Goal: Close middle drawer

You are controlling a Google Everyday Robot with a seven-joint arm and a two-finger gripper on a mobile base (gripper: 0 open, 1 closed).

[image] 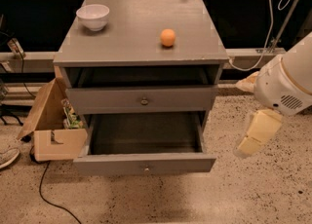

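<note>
Speckled floor [229, 191] separates the gripper [257, 134] from the pulled-out middle drawer [146, 163], right of it; the gripper is open

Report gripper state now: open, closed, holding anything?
Gripper: open. It hangs in the air to the right of the pulled-out middle drawer, not touching it.

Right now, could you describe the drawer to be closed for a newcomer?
Find the grey cabinet with a white bowl and an orange on top. The middle drawer is the one pulled far out below the taller-fronted top drawer, its empty box exposed; the tool hangs to its right.
</note>
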